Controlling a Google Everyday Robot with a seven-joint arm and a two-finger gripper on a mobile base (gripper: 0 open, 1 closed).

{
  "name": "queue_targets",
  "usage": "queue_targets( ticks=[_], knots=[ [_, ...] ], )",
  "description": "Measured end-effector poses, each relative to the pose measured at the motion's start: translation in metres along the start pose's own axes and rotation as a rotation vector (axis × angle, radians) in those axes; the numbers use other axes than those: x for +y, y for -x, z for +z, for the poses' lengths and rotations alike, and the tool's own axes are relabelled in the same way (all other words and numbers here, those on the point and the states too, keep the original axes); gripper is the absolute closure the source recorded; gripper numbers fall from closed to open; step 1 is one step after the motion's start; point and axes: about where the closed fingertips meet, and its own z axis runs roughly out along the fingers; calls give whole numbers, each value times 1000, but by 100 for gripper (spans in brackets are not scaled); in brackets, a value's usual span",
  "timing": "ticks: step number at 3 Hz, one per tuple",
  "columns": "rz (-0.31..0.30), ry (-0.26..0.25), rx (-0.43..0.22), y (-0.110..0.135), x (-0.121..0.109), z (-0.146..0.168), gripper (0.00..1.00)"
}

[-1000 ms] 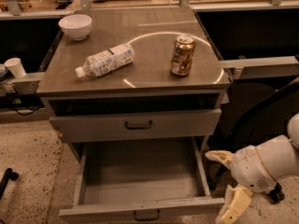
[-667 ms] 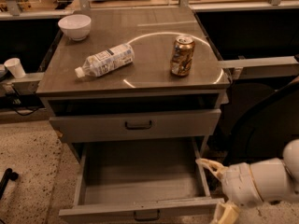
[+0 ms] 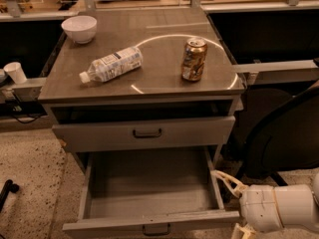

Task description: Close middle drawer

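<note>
You have a gray cabinet top (image 3: pixel 149 86) with a shiny, smooth surface, and three things stand or lie directly on it. A small white round bowl (image 3: pixel 79 29) sits upright at the far left corner. A clear plastic bottle with a pale label (image 3: pixel 110 64) lies on its side left of centre, cap pointing to the front left. A gold metal can (image 3: pixel 194 59) stands upright to its right, well apart from it. The cabinet stands on a speckled stone floor (image 3: pixel 30 163). Your cream gripper (image 3: pixel 225 200) hangs low at the right, beside the cabinet, fingers spread.
</note>
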Motion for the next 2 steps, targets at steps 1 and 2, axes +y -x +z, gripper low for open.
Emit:
queue_targets(
  ticks=[1,2],
  knots=[
    [27,46,21,-13,-4,29,0],
    [44,46,9,-34,-8,63,0]
  ],
)
